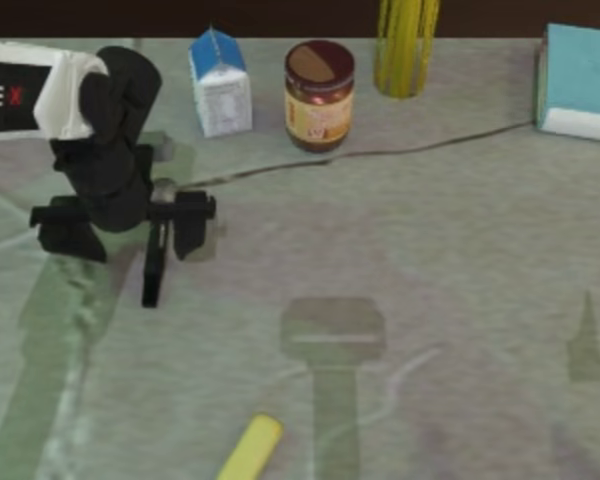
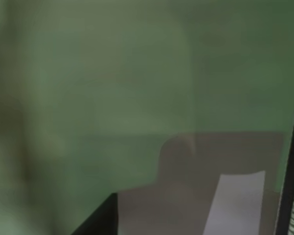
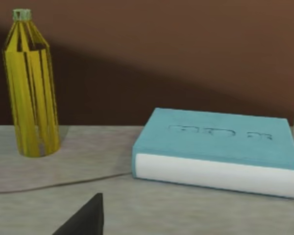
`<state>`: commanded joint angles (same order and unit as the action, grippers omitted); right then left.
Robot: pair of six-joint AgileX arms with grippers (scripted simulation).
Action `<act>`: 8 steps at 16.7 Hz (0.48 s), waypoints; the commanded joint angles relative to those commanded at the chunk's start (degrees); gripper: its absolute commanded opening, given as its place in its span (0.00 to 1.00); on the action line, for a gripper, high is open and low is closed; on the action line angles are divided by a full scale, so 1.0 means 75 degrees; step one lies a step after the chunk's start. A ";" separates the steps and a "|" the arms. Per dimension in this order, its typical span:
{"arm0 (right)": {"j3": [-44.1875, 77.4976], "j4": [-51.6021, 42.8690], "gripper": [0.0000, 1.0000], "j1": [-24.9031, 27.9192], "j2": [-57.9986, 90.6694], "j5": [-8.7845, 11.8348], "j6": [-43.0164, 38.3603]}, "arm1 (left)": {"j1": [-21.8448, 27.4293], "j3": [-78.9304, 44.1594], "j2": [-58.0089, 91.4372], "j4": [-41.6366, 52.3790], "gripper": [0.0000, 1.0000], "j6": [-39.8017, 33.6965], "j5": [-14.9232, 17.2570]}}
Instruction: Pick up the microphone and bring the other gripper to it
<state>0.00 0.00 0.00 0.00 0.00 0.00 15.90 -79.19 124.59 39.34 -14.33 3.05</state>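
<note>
The microphone (image 1: 155, 270) lies flat on the table at the left, its black handle toward the front edge and its grey mesh head (image 1: 163, 188) toward the back. My left gripper (image 1: 130, 228), on the white-sleeved arm, hangs low over it and is open. The handle lies between the fingers, close to the right-hand finger (image 1: 191, 222). The left wrist view shows only blurred tabletop, one black fingertip (image 2: 98, 220) and a dark strip at the picture's edge. The other gripper, my right one, is outside the top view. Its wrist view shows a single black fingertip (image 3: 90, 215) with nothing against it.
Along the back stand a milk carton (image 1: 220, 85), a brown-lidded jar (image 1: 320, 95) and a yellow bottle (image 1: 407, 45) (image 3: 32, 88). A teal book (image 1: 580, 85) (image 3: 215, 147) lies at the back right. A yellow stick (image 1: 250, 448) lies at the front.
</note>
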 joint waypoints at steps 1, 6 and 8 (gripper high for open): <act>0.0000 0.0000 1.00 0.0000 0.0000 0.0000 0.0000 | 0.0000 0.0000 0.0000 0.0000 0.62 0.0000 0.0000; 0.0000 0.0000 1.00 0.0000 0.0000 0.0000 0.0000 | 0.0000 0.0000 0.0000 0.0000 0.25 0.0000 0.0000; 0.0000 0.0000 1.00 0.0000 0.0000 0.0000 0.0000 | 0.0000 0.0000 0.0000 0.0000 0.10 0.0000 0.0000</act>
<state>0.00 0.00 0.00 0.00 0.00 0.00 15.90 -79.19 124.59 39.34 -14.33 3.05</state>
